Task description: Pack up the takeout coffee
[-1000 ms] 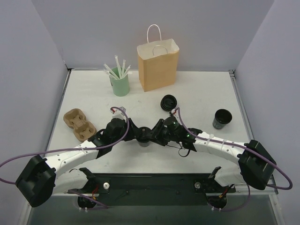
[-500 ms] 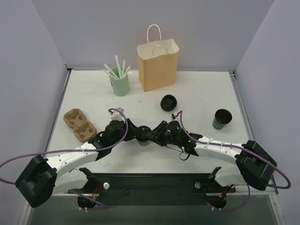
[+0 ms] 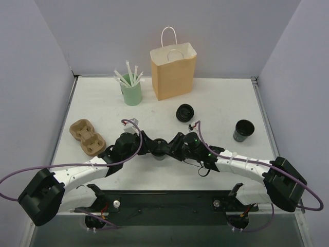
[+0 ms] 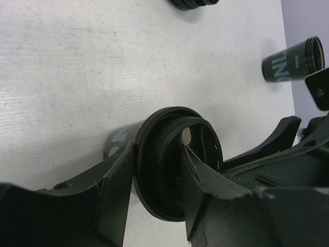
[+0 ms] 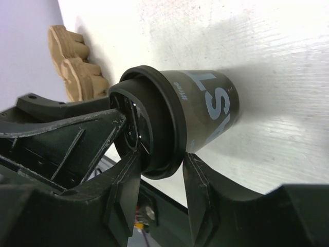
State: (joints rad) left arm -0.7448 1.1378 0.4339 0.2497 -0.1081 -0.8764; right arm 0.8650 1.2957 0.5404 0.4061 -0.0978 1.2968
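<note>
A small black coffee cup with its black lid on stands on the table near the front middle. It shows in the left wrist view and the right wrist view. My left gripper comes from the left and is shut on the lid, one finger outside the rim and one across the top. My right gripper comes from the right, its fingers closed on the lid and cup rim.
A second black cup, open, stands at the right, also in the left wrist view. A stack of black lids lies behind the grippers. The brown paper bag and green straw cup are at the back. The pulp carrier is left.
Both grippers stay at the lidded cup. The right arm has shifted slightly to the right and towards the front; the cup has not moved.
</note>
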